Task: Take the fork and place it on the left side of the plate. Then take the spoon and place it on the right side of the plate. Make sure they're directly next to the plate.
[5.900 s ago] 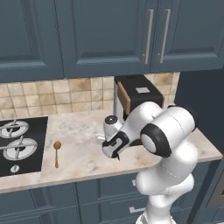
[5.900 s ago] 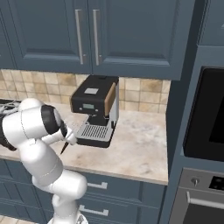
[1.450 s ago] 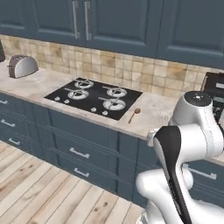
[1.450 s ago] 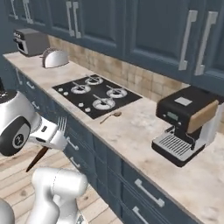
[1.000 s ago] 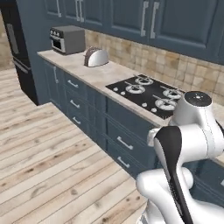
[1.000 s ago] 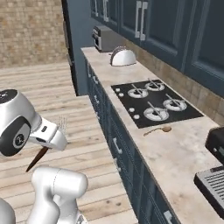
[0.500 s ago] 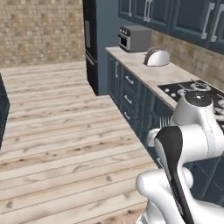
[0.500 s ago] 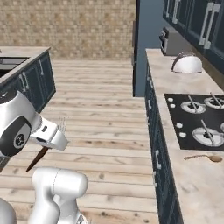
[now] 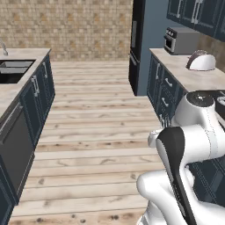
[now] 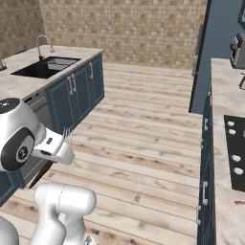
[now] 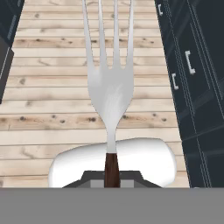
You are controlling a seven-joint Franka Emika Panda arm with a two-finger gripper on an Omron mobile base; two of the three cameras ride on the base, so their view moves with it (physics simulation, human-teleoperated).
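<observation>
- The gripper is clamped nearly shut on the dark handle of the fork, whose silver tines stick straight out ahead of the hand over the wooden floor.
- From the right base view, the fork shows as a few pale tines poking up past the white hand, with its dark handle slanting down below; the gripper sits low beside the arm, over open floor.
- The arm is between two runs of dark blue cabinets: a sink counter on one side, a counter with a cooktop on the other.
- The plate is nowhere to be made out here, so the step in hand looks like carrying the fork towards it.
- Doing it well probably means keeping the grip firm and the fork level in transit, then lowering it just beside the plate's left edge, parallel to it, before letting go.
</observation>
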